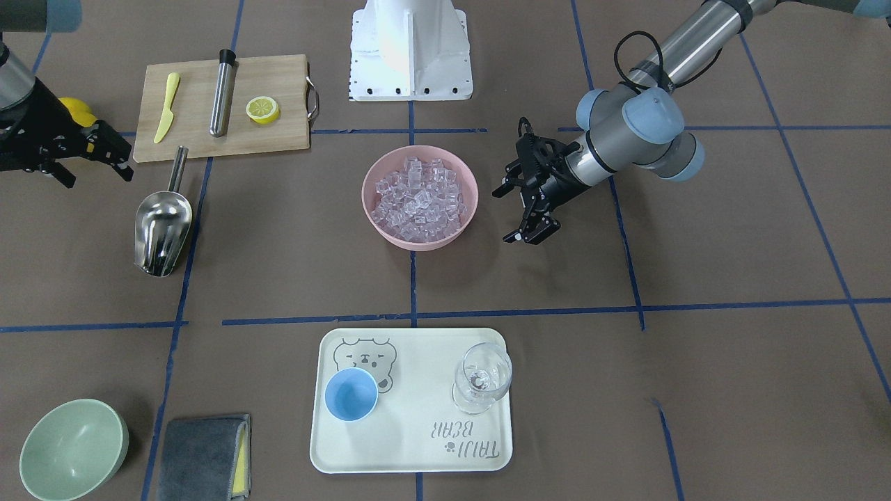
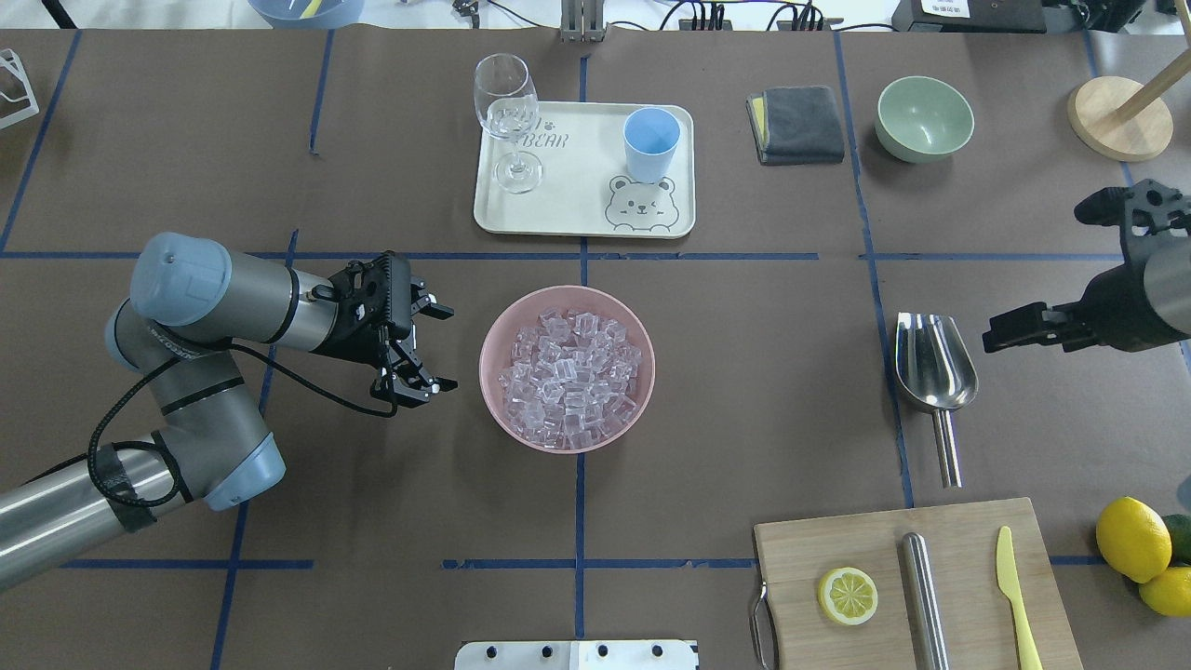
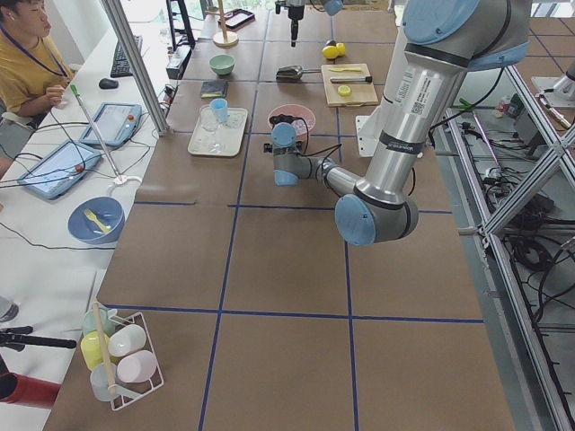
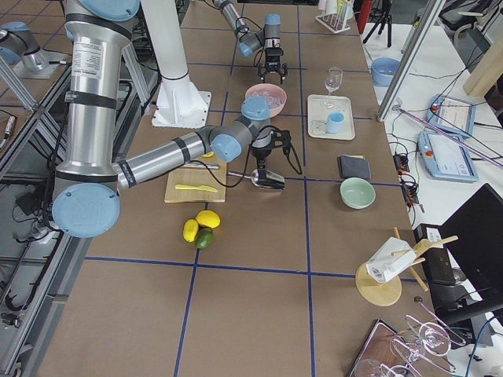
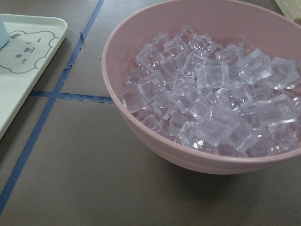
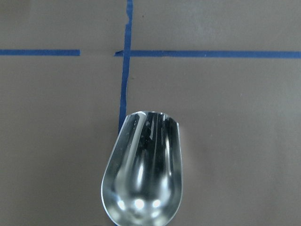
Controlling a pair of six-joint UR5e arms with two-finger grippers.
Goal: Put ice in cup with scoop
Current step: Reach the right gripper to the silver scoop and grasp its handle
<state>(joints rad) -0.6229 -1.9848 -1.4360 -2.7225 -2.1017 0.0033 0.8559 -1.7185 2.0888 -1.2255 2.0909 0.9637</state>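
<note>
The ice [image 2: 569, 377] is a heap of clear cubes in a pink bowl [image 2: 483, 363] at the table's middle, and it fills the left wrist view [image 5: 211, 103]. The light-blue cup [image 2: 649, 140] stands upright on a cream tray [image 2: 577, 209] beyond the bowl. The steel scoop [image 2: 933, 363] lies on the table to the right with its handle toward the robot; the right wrist view looks straight down on its trough [image 6: 141, 174]. My left gripper [image 2: 447, 346] is open and empty, just left of the bowl. My right gripper [image 2: 1037, 274] is open and empty, just right of the scoop.
A stemmed glass goblet [image 2: 507, 102] shares the tray. A grey cloth [image 2: 796, 123] and a pale-green bowl [image 2: 924, 116] sit at the far right. A cutting board [image 2: 800, 549] near the robot holds a lemon half [image 2: 847, 596], a steel cylinder [image 2: 921, 596] and a yellow knife [image 2: 1014, 596]. Whole lemons [image 2: 1130, 538] lie beside it.
</note>
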